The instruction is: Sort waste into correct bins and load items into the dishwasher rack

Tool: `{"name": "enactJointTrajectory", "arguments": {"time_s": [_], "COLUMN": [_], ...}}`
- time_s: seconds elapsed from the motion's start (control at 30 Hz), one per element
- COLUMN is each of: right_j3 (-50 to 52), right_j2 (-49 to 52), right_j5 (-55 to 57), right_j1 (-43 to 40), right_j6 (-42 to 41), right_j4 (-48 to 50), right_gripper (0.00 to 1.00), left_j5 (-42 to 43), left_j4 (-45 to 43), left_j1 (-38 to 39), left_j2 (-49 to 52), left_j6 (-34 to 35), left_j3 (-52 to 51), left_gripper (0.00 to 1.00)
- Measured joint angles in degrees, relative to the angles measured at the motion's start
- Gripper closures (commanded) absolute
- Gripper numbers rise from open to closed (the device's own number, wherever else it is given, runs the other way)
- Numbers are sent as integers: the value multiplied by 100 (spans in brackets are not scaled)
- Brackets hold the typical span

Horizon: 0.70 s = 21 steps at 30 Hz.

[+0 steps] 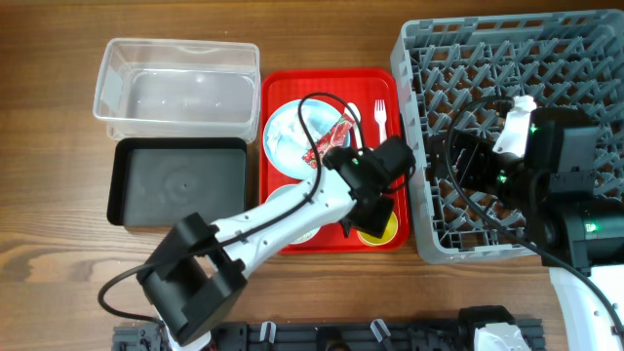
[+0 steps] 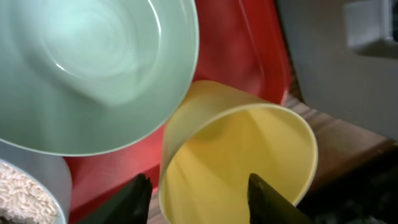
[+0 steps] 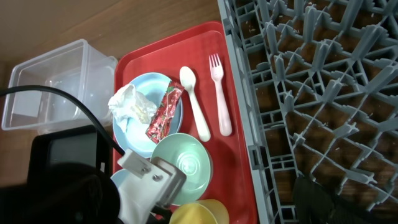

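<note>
As left fingers (image 2: 127,199) straddle cup (image 2: 236,155) rim — bowl (image 2: 93,68) crowds.

A robot lab workbench: wooden table (image 1: 49,244) bearing a grey dishwasher rack (image 1: 429,78).

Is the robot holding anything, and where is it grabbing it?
Nothing looks gripped yet. The left end effector is open, straddling the yellow cup at its rim. The right end effector cannot be judged.

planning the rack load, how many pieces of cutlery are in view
2: a spoon and a fork lie side by side on the red tray; the left arm could hide others.
</note>
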<state>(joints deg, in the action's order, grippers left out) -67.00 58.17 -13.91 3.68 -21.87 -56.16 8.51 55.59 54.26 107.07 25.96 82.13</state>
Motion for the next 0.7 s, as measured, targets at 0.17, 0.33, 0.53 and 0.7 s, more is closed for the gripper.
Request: {"name": "enactJointTrajectory", "arguments": {"time_s": [0.17, 0.33, 0.53, 0.7], "right_j3": [0, 0, -9, -13], "right_j2": [2, 2, 142, 540], "right_j5": [-26, -807, -3582, -4496], "right_j1": [0, -7, 223, 1307], "right_j6": [-26, 376, 1392, 1606], "right_j4": [-2, 184, 1681, 2815], "right_gripper": [0, 0, 2, 22], "left_j5": [-452, 872, 4518, 6651], "left_j4": [105, 929, 813, 826], "left_j1": [81, -914, -3987, -4092], "left_j2": [409, -778, -2144, -1985], "left_j6": [186, -162, -968, -1408], "left_j3": [-4, 264, 520, 470], "left_gripper": [96, 96, 96, 96]}}
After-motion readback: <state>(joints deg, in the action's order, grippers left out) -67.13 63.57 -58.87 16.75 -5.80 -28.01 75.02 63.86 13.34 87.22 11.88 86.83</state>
